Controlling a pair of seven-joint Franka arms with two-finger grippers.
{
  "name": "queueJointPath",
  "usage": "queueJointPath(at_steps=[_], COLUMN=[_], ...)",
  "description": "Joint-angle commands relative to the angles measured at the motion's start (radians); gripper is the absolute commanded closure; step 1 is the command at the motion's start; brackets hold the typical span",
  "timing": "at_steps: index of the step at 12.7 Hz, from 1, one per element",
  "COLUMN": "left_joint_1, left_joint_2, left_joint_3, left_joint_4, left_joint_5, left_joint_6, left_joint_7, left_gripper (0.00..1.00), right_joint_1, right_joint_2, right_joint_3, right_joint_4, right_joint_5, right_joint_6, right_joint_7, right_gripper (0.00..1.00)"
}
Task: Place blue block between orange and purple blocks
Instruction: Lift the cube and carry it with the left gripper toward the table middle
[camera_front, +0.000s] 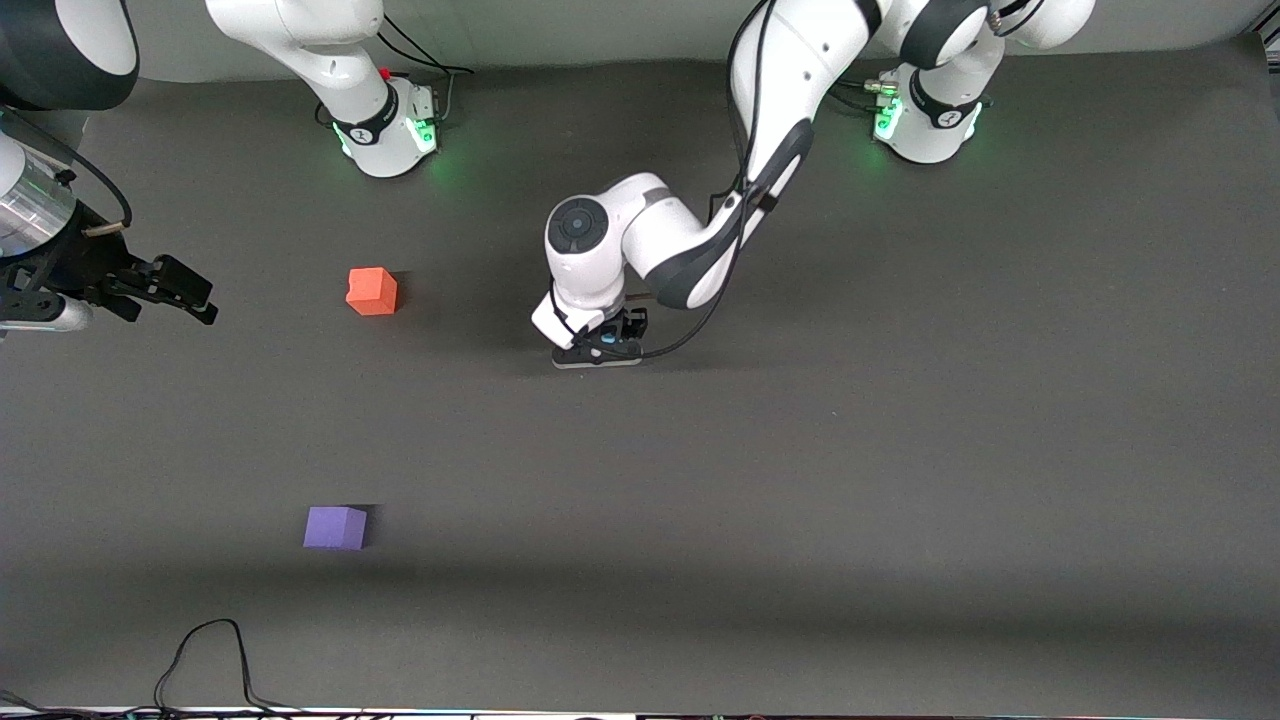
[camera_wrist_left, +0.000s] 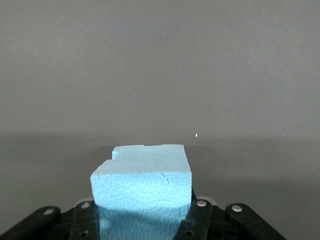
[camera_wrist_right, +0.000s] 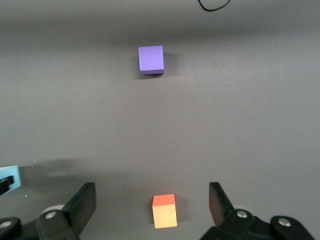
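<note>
Between the fingers of the left claw (camera_front: 604, 347), low over the middle of the worktop (camera_front: 900, 450), sits the blue block (camera_wrist_left: 142, 182), pinched on both sides. Toward the right arm's end of the worktop from that claw lie the orange block (camera_front: 372, 291) and, nearer the front camera, the purple block (camera_front: 335, 527), well apart from each other. Up at the right arm's end hangs the right claw (camera_front: 185, 295), spread wide and holding nothing, above the orange block in its wrist view.
</note>
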Motion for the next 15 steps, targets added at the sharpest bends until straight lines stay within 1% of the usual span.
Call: queueJointPath(at_steps=[1,2,3,4,5,8,9,10,11,12,13,14,15], left_joint_1=[-0.016,-0.016,-0.016,-0.016,-0.015,0.002,0.028,0.063,0.107,0.155,0.215,0.287,0.366], left_joint_2=[0.064,0.068,0.075,0.077,0.075,0.016,-0.009,-0.056,-0.102,-0.154,-0.211,-0.286,-0.357], left_joint_3=[0.018,0.016,0.018,0.018,0.018,0.019,0.016,0.012,0.000,-0.002,-0.001,-0.001,-0.001], left_joint_4=[0.050,0.050,0.050,0.050,0.050,0.053,0.054,0.053,0.050,0.040,0.005,-0.065,-0.143], left_joint_5=[0.012,0.012,0.012,0.012,0.012,0.006,0.001,-0.010,-0.045,-0.085,-0.131,-0.163,-0.180], left_joint_6=[0.032,0.035,0.035,0.035,0.033,-0.025,-0.066,-0.100,-0.140,-0.187,-0.238,-0.255,-0.264], left_joint_7=[-0.010,-0.012,-0.012,-0.007,-0.003,0.002,0.010,0.028,0.071,0.133,0.205,0.280,0.374], left_gripper=[0.54,0.53,0.49,0.24,0.00,0.00,0.00,0.00,0.00,0.00,0.00,0.00,0.00], right_joint_1=[0.004,0.004,0.004,0.004,0.004,0.004,0.004,0.004,0.004,0.002,0.002,0.002,0.004], right_joint_2=[-0.014,-0.015,-0.015,-0.015,-0.015,-0.018,-0.011,-0.003,0.011,0.037,0.063,0.098,0.138], right_joint_3=[-0.001,-0.001,0.000,0.000,0.000,0.005,0.017,0.034,0.067,0.098,0.133,0.178,0.242], right_joint_4=[-0.006,-0.006,-0.010,-0.010,-0.008,-0.003,0.003,0.016,0.033,0.068,0.096,0.118,0.154], right_joint_5=[0.012,0.013,0.013,0.015,0.016,0.019,0.021,0.021,0.041,0.082,0.110,0.122,0.122], right_joint_6=[-0.025,-0.035,-0.041,-0.047,-0.059,-0.064,-0.062,-0.062,-0.061,-0.062,-0.062,-0.058,-0.049], right_joint_7=[-0.009,-0.009,-0.009,-0.009,-0.009,-0.008,-0.009,-0.006,-0.006,-0.003,0.023,0.088,0.143], right_gripper=[0.00,0.00,0.00,0.00,0.00,0.00,0.00,0.00,0.00,0.00,0.00,0.00,0.00])
